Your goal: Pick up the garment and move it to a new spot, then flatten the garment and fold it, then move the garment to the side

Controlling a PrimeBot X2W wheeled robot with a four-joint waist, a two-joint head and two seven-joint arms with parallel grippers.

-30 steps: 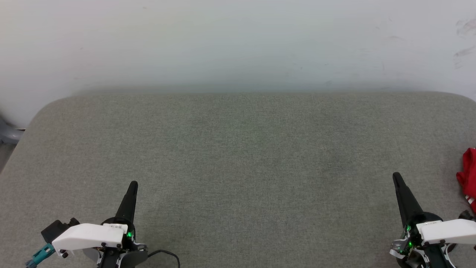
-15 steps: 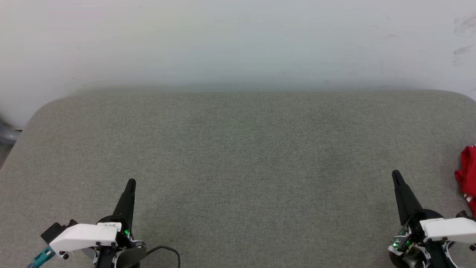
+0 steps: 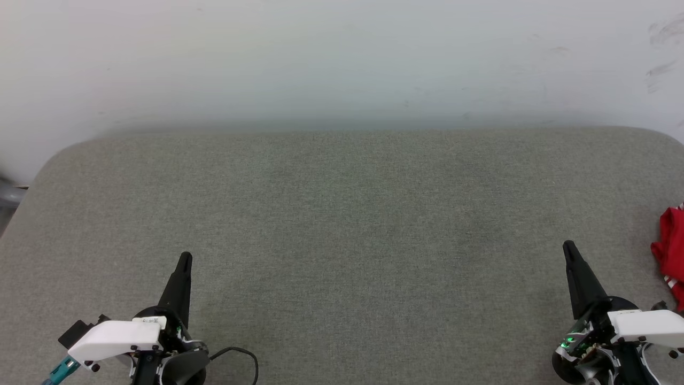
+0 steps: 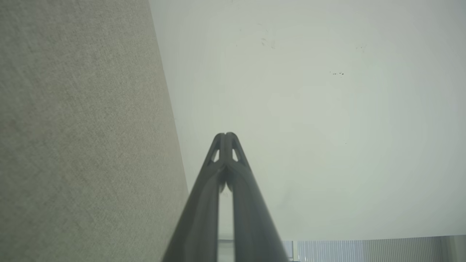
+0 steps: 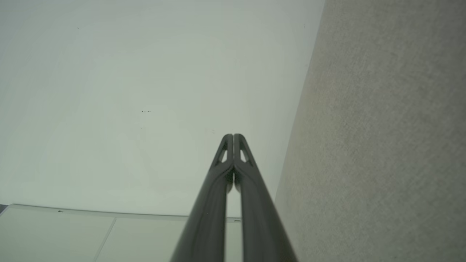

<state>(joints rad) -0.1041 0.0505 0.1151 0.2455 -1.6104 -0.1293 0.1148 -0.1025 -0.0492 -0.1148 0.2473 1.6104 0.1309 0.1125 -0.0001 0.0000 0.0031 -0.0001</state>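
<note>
Grey surface (image 3: 342,214), left pincer (image 3: 185,259) and right pincer (image 3: 568,247) pressed together, pointing forward, garment (image 3: 672,248) rightmost

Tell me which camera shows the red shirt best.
The head view: the garment lies crumpled at its right edge on the grey pad, partly cut off by the frame. Both wrist views look at the pale wall and pad instead.

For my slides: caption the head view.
Left gripper and right gripper shut, empty, over grey cushion; red garment at far right edge.
</note>
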